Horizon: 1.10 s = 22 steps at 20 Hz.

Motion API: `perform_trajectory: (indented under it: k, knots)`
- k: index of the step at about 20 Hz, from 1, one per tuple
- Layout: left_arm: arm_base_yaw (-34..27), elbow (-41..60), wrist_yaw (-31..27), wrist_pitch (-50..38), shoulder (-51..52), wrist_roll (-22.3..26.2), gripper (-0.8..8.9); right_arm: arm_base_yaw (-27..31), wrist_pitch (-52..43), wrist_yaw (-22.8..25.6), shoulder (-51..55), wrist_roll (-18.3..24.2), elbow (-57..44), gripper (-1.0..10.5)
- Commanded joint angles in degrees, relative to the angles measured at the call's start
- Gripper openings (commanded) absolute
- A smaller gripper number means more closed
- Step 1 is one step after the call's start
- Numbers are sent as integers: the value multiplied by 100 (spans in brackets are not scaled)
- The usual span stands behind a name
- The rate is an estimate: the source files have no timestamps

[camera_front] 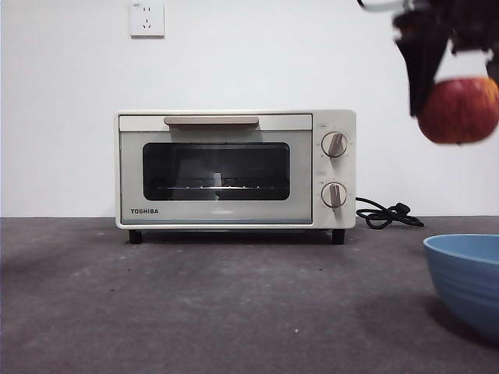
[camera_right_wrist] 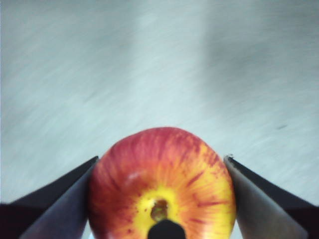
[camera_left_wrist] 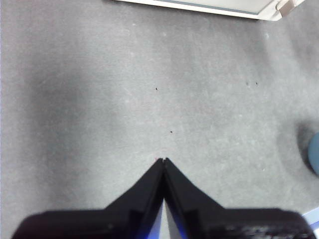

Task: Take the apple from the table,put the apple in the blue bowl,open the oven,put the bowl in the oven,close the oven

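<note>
My right gripper (camera_right_wrist: 160, 199) is shut on the red and yellow apple (camera_right_wrist: 162, 184), one jaw pressed on each side. In the front view that gripper (camera_front: 456, 78) holds the apple (camera_front: 458, 109) high in the air at the top right, above the blue bowl (camera_front: 468, 282) that stands on the table (camera_front: 218, 312) at the right edge. The cream-white oven (camera_front: 235, 169) stands at the back with its dark glass door closed. My left gripper (camera_left_wrist: 163, 160) hovers shut over bare table (camera_left_wrist: 124, 99), holding nothing; a sliver of the bowl (camera_left_wrist: 314, 154) shows at that picture's edge.
A black cord (camera_front: 386, 214) lies coiled on the table to the right of the oven. A white wall socket (camera_front: 146, 19) sits high on the back wall. The oven's lower edge (camera_left_wrist: 209, 6) shows in the left wrist view.
</note>
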<state>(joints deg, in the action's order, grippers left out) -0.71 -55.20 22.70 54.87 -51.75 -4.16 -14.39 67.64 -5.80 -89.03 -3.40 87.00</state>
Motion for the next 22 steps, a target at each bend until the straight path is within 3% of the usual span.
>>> perform_trajectory:
  k: [1,5,10,18,22]
  knots:
    - [-11,-4,20,-9,-2,197,-4,-514,127,33,330,74,-162,-3]
    - [-11,-4,22,-13,-2,201,-4,-1016,66,96,1213,-221,-1113,-3]
    - [-11,-4,22,-39,-2,199,-4,-1034,-682,94,2328,-1064,-2618,-3]
    - [-11,-4,22,-79,-2,197,-4,-1038,-2017,83,2402,-1926,-4168,-3]
    - [-11,-4,22,-120,-2,177,-4,-1038,-2225,22,2243,-2046,-4306,-3]
